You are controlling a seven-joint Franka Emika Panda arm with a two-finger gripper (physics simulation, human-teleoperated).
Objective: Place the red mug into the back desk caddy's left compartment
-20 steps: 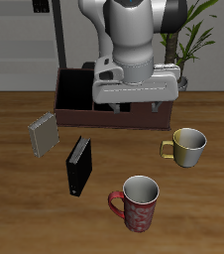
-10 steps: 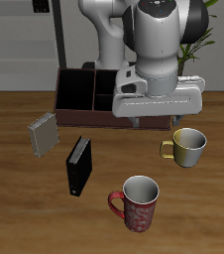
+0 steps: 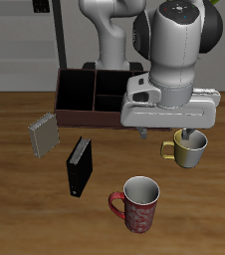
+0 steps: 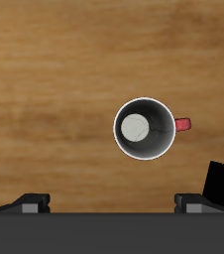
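Note:
The red mug (image 3: 137, 204) stands upright near the table's front edge, its handle (image 3: 114, 205) turned sideways. From above, the wrist view shows the red mug (image 4: 144, 129) with its grey-white inside, well clear of the fingers (image 4: 31, 201). My gripper (image 3: 165, 134) hangs open and empty above the table, between the mug and the back desk caddy (image 3: 85, 97). The caddy is dark reddish-brown, and my arm hides one end of it. Its left compartment (image 3: 75, 92), the large black square end section, is empty.
A squat cream-gold mug (image 3: 189, 147) sits just beside my gripper. A black book (image 3: 79, 165) stands upright between the caddy and the red mug; its corner (image 4: 223, 184) shows in the wrist view. A grey book (image 3: 43, 134) stands farther off.
My arm has swung away from above the caddy, toward the cream-gold mug and the table's front, uncovering more of the caddy. The mugs and books have not moved.

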